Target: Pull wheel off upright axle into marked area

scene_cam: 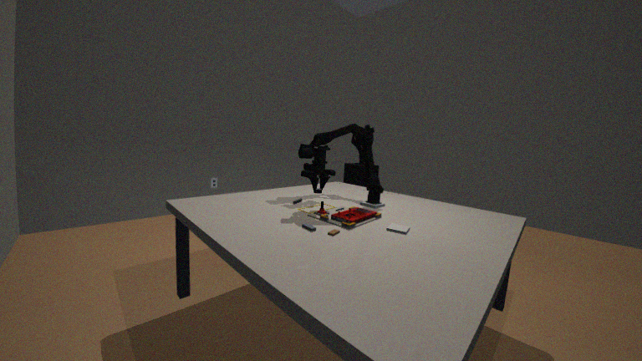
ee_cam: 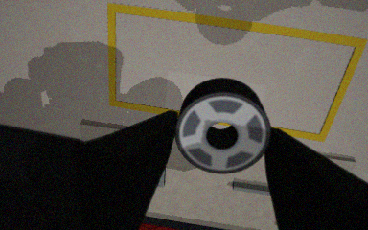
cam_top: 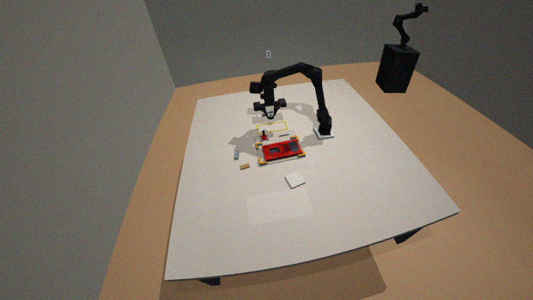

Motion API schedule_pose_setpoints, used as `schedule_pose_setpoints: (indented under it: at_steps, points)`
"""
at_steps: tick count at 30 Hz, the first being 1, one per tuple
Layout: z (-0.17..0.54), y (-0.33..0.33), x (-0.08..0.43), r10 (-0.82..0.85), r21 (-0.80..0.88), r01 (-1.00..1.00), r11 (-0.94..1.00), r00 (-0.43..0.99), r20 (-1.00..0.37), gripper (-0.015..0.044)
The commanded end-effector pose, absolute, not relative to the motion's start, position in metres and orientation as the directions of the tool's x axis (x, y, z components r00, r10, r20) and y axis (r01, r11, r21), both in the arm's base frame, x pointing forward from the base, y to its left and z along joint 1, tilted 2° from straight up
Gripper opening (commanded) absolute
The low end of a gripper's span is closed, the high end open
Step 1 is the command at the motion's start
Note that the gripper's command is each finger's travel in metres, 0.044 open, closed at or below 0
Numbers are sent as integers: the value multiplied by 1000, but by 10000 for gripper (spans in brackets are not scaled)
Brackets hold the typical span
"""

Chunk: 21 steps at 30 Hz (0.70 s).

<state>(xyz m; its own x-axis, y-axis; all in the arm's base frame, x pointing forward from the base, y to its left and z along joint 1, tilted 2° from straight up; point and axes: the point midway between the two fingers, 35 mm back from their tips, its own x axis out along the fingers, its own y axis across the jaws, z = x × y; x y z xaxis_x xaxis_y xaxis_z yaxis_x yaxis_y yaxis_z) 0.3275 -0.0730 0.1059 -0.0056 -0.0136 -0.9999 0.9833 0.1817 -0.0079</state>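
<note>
My gripper (cam_top: 270, 115) (scene_cam: 318, 190) (ee_cam: 220, 128) is shut on the wheel (ee_cam: 192, 148), a black tyre with a grey spoked hub and a hole in its middle. The wheel is held clear above the table, off the axle. The upright black axle (cam_top: 264, 133) (scene_cam: 322, 205) stands bare on its red base. The marked area, a yellow outline (cam_top: 271, 123) (ee_cam: 113, 57), lies flat on the table just behind the axle. In the wrist view the wheel overlaps the near line of the outline, still high above the table.
A red chassis plate (cam_top: 282, 150) (scene_cam: 354, 215) sits between yellow corner blocks in front of the axle. A blue-grey block (cam_top: 236, 155) (scene_cam: 308, 227), an orange block (cam_top: 244, 166) (scene_cam: 333, 232) and a white square tile (cam_top: 295, 179) (scene_cam: 398, 229) lie nearby. A thin dark bar (cam_top: 283, 135) (ee_cam: 250, 186) lies near the outline.
</note>
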Motion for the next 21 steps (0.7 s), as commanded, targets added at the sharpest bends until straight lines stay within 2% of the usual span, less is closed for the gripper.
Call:
schedule_pose_setpoints:
  at_steps: [1,18,21]
  points:
    - [91,-74,328,-17,-14,982,187,-11,-1000,0]
    - [22,-75,325,-17,-14,982,187,-11,-1000,0]
    - [27,-74,325,-11,-17,983,182,-15,-1000,79]
